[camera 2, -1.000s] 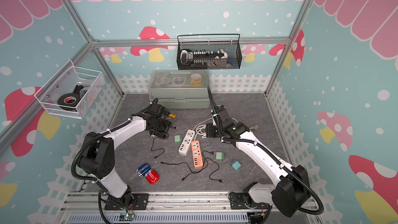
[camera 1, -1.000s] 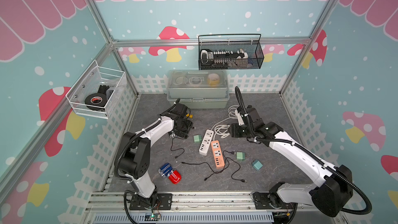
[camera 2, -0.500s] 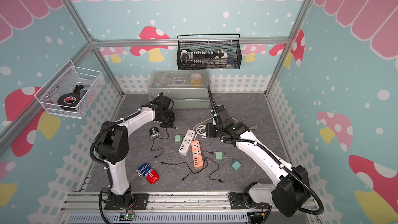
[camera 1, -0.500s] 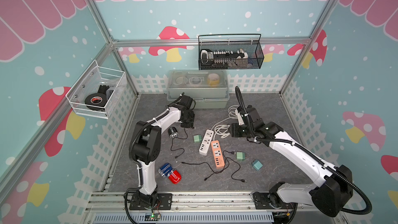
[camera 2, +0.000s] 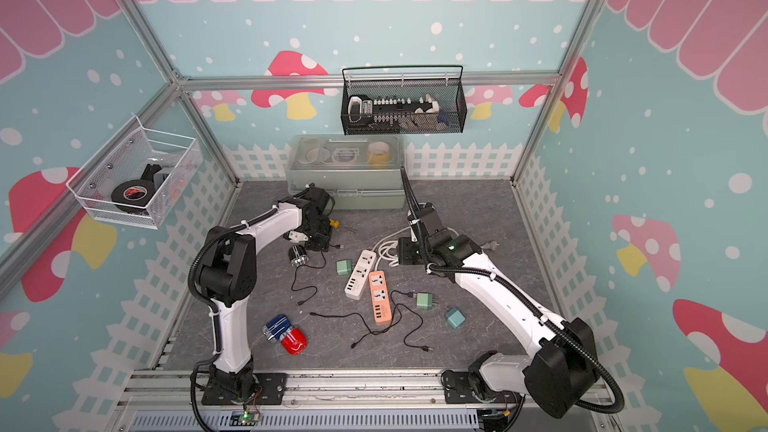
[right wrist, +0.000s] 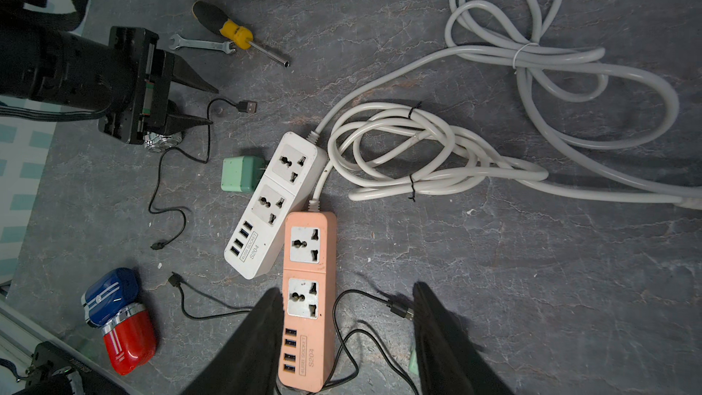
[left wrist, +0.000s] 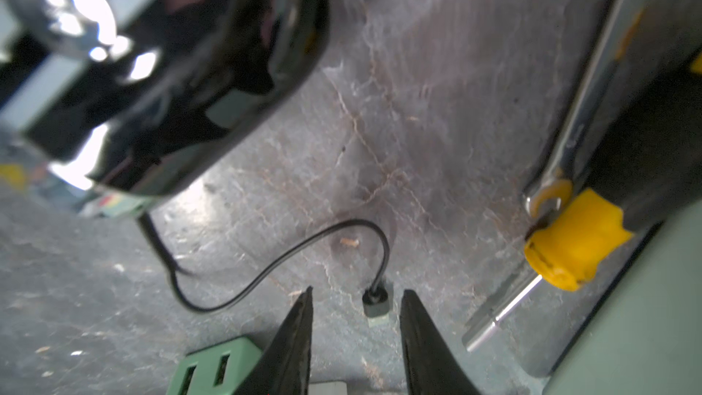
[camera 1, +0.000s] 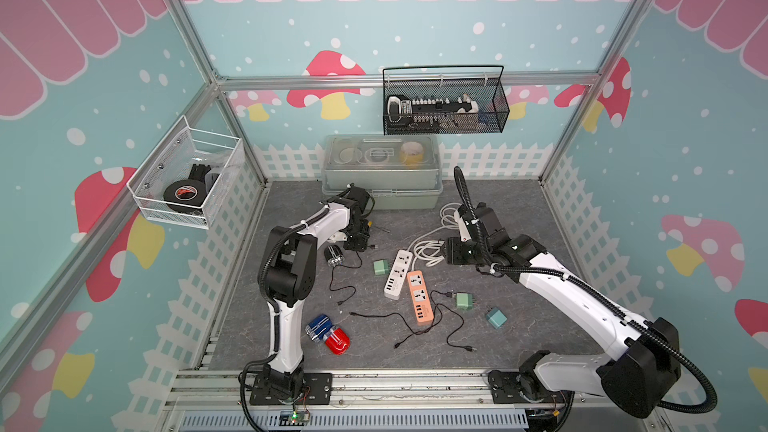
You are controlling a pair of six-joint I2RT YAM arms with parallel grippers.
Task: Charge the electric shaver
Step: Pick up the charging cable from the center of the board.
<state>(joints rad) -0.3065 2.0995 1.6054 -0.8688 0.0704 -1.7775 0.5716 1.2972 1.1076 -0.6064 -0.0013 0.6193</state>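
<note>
Your left gripper (left wrist: 355,294) is low over the grey, marble-veined mat (left wrist: 418,108), with its two black wedge-shaped fingers a narrow gap apart. In the left wrist view the small metal USB plug (left wrist: 376,303) of a thin black cable (left wrist: 266,267) lies in that gap. Neither finger touches it, so the jaws hold nothing. The black shaver (camera 1: 334,255) lies on the mat just beside this gripper. It has a short rounded body of glossy plastic with a chrome head, and the cable curls past it. Close by you see a chrome wrench (left wrist: 569,138) and a screwdriver (left wrist: 573,241) with a yellow collar. Your right gripper (right wrist: 348,287) hangs above the orange power strip (right wrist: 309,260), its jaws wide and empty. The white power strip (right wrist: 273,199) lies just beside the orange one, at an angle.
</note>
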